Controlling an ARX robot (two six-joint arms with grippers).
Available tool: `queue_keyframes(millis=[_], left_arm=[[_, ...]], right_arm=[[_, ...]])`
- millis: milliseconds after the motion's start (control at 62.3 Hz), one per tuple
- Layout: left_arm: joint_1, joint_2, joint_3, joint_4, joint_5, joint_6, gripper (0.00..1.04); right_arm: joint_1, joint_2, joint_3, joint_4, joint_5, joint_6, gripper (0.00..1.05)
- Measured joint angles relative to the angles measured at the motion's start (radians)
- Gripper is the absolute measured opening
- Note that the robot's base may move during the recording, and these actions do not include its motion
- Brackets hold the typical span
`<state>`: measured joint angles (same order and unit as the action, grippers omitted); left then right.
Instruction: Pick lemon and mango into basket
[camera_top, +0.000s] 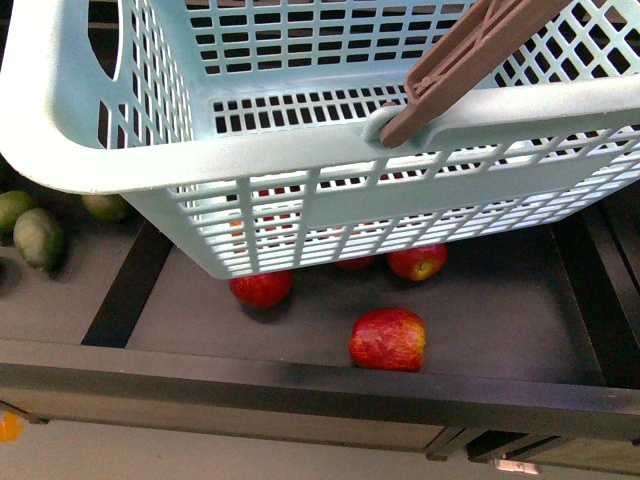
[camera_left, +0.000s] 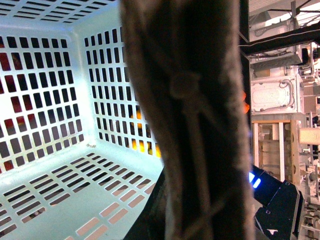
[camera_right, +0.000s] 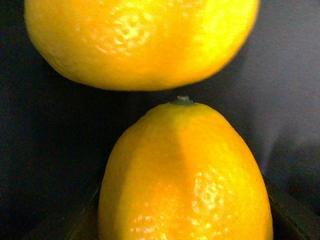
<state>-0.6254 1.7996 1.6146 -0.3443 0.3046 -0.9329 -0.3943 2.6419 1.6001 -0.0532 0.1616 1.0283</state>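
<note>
The light turquoise basket (camera_top: 300, 150) fills the upper part of the front view, tilted and raised above a dark shelf. Its brown handle (camera_top: 470, 60) crosses the upper right. In the left wrist view that handle (camera_left: 190, 125) is a blurred brown bar very close to the camera, and my left gripper (camera_left: 195, 225) is shut on it with its fingers hidden. The basket's inside (camera_left: 60, 165) shows nothing in it. My right gripper (camera_right: 185, 225) is shut on the lemon (camera_right: 185, 175), which fills the right wrist view. The mango is out of view.
Several red apples (camera_top: 388, 339) (camera_top: 261, 288) (camera_top: 417, 262) lie on the dark shelf (camera_top: 500, 320) under the basket. Dull green fruits (camera_top: 38, 238) sit at the left. A black rail (camera_top: 300, 385) edges the shelf front. Another yellow citrus fruit (camera_right: 140, 40) lies just beyond the lemon.
</note>
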Motion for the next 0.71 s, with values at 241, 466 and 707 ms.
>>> queue_keyframes(millis=[241, 466, 707], left_arm=[[0.0, 0.0, 0.0, 0.0, 0.0, 0.0, 0.04], [0.0, 0.0, 0.0, 0.0, 0.002, 0.0, 0.04], [0.0, 0.0, 0.0, 0.0, -0.001, 0.0, 0.04]], right_arm=[[-0.006, -0.274, -0.326, 0.304, -0.053, -0.323, 0.63], [-0.014, -0.599, -0.59, 0.461, -0.25, -0.603, 0.63], [-0.031, -0.985, -0.787, 0.512, -0.444, -0.743, 0.62]])
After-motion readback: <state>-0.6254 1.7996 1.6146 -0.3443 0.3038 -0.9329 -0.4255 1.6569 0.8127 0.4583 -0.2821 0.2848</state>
